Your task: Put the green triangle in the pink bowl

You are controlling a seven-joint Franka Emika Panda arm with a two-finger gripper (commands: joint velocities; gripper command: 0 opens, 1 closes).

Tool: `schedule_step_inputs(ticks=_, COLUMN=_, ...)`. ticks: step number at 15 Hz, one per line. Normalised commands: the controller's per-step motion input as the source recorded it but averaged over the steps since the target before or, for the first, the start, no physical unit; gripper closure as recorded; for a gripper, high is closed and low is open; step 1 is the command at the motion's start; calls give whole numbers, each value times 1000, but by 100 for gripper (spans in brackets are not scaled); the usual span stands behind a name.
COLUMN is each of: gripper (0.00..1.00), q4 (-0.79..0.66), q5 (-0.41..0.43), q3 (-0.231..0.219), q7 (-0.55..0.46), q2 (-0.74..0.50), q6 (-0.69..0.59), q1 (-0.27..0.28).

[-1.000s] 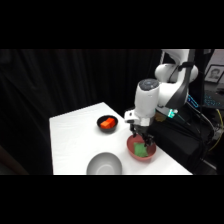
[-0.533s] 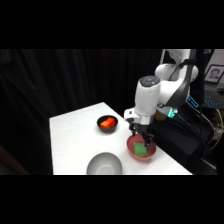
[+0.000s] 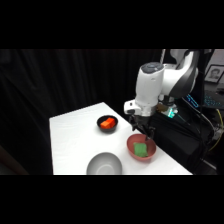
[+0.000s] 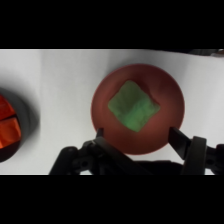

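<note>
While the green triangle point(image 4: 133, 112) lies flat on the floor of the pink bowl point(image 4: 170, 95), the placing itself looks done, and the step in hand, as I judge it, is getting the hand point(image 4: 136, 135) away cleanly.

Going left to right across the wrist view: a black bowl point(image 4: 22, 122) at the left edge holds an orange-red piece point(image 4: 7, 127); bare white counter point(image 4: 65, 85) separates it from the pink bowl, which sits well apart. In the side view a grey bowl point(image 3: 104, 164) stands nearer the camera.

Both fingers are spread wide, one at each side of the pink bowl's near rim, with nothing between them; the triangle is free of them.

A good exit would be a straight lift, fingers kept apart so neither tip catches the rim and tips the bowl. Any sideways travel should wait until the tips clear the rim, and should steer away from the black bowl.
</note>
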Motion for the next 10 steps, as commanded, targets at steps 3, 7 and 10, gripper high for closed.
schedule_step_inputs(ticks=3, gripper=0, q4=59, q5=192, q3=3, q7=-256, q2=-353, q6=-382, q1=-51)
schedule_step_inputs(ticks=7, gripper=0, q4=106, q5=157, q3=-19, q7=-216, q2=-334, q6=-383, q1=-62)
schedule_step_inputs(ticks=10, gripper=0, q4=131, q5=122, q3=-10, q7=-156, q2=-294, q6=-365, q1=-53)
